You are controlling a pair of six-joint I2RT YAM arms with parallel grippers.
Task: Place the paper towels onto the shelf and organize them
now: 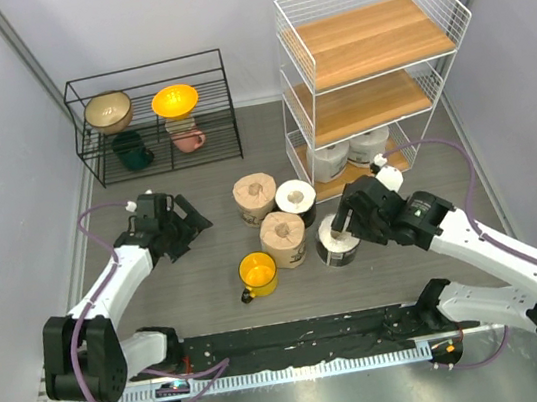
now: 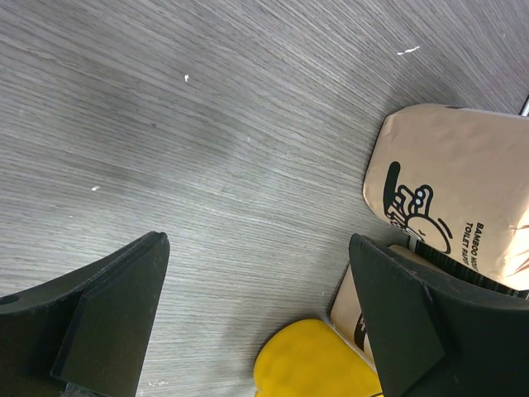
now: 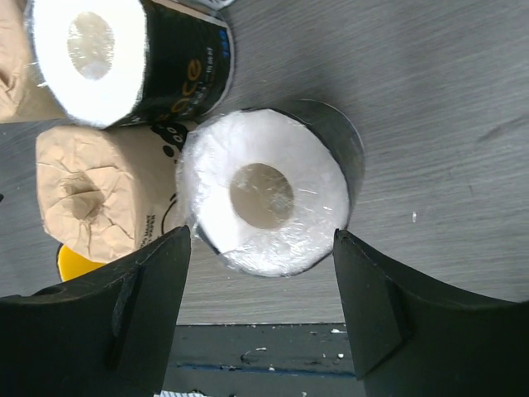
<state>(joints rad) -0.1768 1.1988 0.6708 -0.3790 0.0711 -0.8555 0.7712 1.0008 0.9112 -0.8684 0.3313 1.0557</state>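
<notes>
While its jaws are spread, the right gripper (image 3: pixel 260 241) is above an upright white roll (image 3: pixel 263 194), unclamped, on the table (image 1: pixel 208 271) before the shelf (image 1: pixel 371 39); the left gripper (image 2: pixel 258 248) is held wide open, empty.

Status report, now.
Both open: left gripper over grey tabletop, right gripper hovering over the white, dark-wrapped paper towel roll. Two white rolls on the white wire shelf's bottom board. Nothing blocking.
</notes>
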